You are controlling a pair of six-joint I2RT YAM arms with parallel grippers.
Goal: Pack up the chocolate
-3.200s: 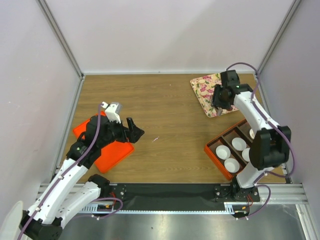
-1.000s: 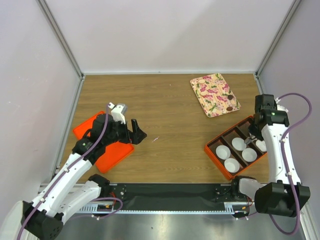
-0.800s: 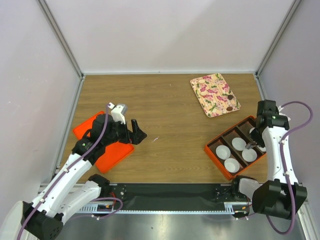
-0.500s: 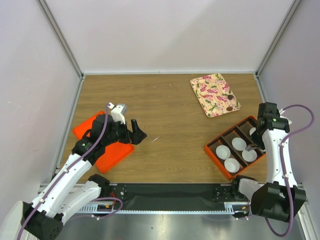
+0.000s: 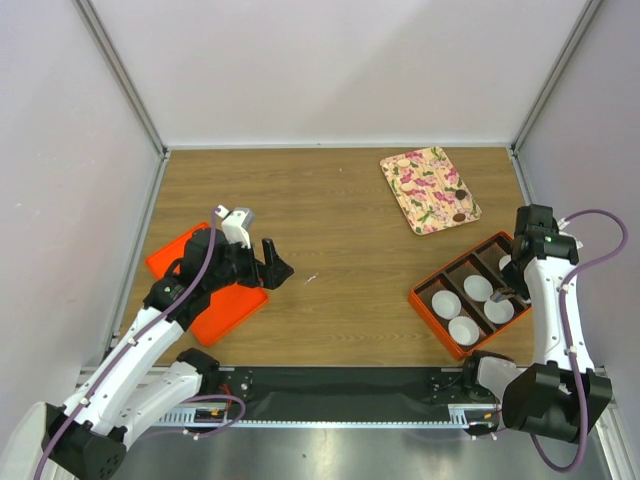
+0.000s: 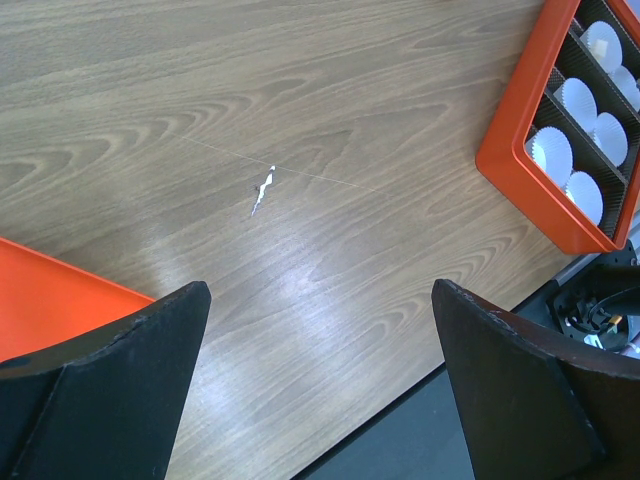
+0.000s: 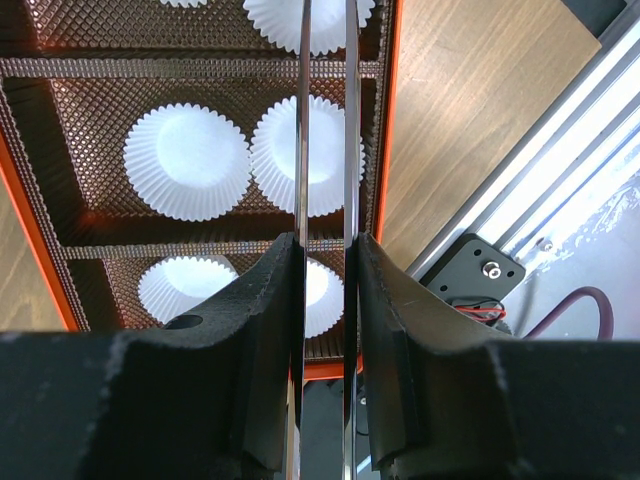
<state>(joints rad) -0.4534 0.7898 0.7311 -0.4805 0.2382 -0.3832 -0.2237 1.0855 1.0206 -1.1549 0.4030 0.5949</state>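
Two dark brown chocolate pieces (image 5: 460, 205) lie on the floral tray (image 5: 420, 185) at the back right. My right gripper (image 5: 516, 281) is shut on thin metal tongs (image 7: 303, 120) and hangs over the orange compartment box (image 5: 425, 310), above its white paper cups (image 7: 187, 161). The tongs' tips run out of the right wrist view, so I cannot tell whether they hold a chocolate. My right gripper (image 7: 325, 245) shows the two blades close together. My left gripper (image 5: 272, 262) is open and empty over bare wood, and it is also open in the left wrist view (image 6: 320, 390).
A flat orange lid (image 5: 200, 290) lies under my left arm, and its corner shows in the left wrist view (image 6: 60, 295). The orange box also shows in the left wrist view (image 6: 510, 180). Grey walls close three sides. A small white scrap (image 5: 311, 279) lies mid-table.
My right gripper came from the floral tray to the box, moved slightly nearer over the cups, and has held still for the last half second. The left arm barely moved.
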